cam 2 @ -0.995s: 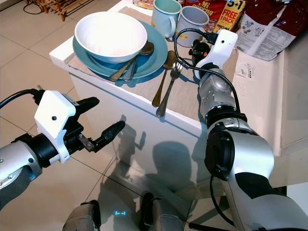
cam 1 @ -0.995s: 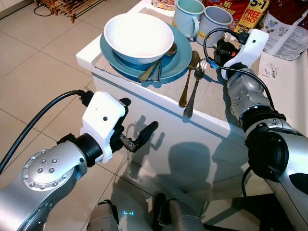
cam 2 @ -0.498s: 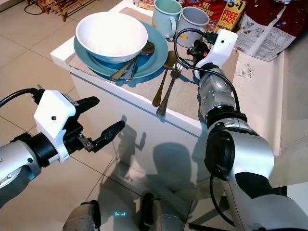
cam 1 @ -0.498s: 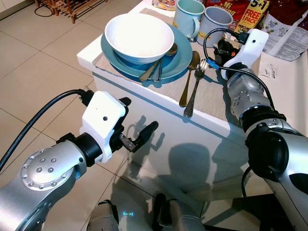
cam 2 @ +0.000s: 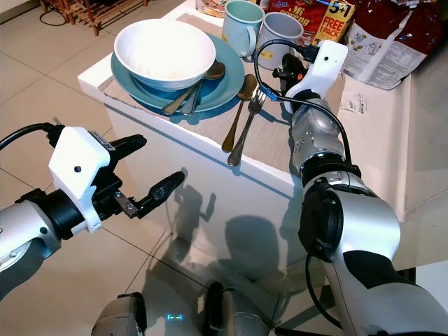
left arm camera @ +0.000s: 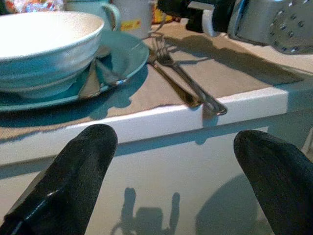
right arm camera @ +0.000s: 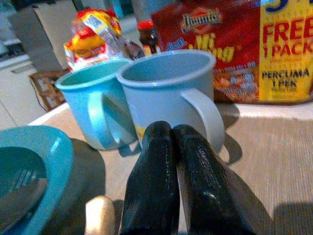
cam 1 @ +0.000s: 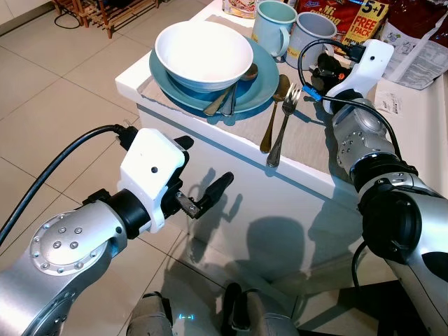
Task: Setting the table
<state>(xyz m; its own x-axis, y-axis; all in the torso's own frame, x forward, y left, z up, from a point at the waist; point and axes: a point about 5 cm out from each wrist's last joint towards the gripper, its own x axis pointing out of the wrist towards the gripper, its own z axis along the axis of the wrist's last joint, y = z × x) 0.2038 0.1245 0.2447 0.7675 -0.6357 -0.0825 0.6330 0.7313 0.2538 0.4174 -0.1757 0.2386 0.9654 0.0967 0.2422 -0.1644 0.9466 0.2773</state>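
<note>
Spoon (cam 1: 235,89) bowl end visible beside white bowl (cam 1: 203,54).

A home dining or kitchen area. A white table (cam 1: 210,122) stands on a floor of pale ceramic tiles (cam 1: 63,91). On the table are a white bowl (cam 1: 203,45) on a blue plate (cam 1: 255,87), two mugs (right arm camera: 166,93) beyond it, and food packets (cam 2: 329,17) behind the mugs. Wooden furniture (cam 1: 105,10) stands past the table's far-left corner.
</note>
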